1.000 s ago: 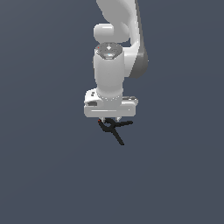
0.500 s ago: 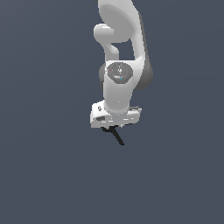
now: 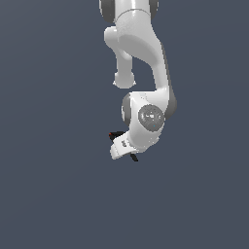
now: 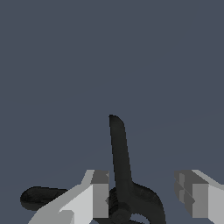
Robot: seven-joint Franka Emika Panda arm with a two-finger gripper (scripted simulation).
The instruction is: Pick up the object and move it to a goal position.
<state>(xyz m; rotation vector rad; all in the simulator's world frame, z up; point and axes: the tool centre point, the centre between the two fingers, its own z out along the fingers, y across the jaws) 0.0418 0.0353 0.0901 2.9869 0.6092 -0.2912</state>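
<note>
The gripper (image 4: 146, 197) is open over the black object (image 4: 121, 175); it holds nothing yet.

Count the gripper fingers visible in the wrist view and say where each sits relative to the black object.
2. One finger is near the black object on one side; the other finger stands apart on its opposite side, with a gap between.

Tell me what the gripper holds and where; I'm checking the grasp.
Nothing yet: the thin black looped object lies below the open fingers of the white gripper; a slender arm juts past them. Contact itself isn't visible.
</note>
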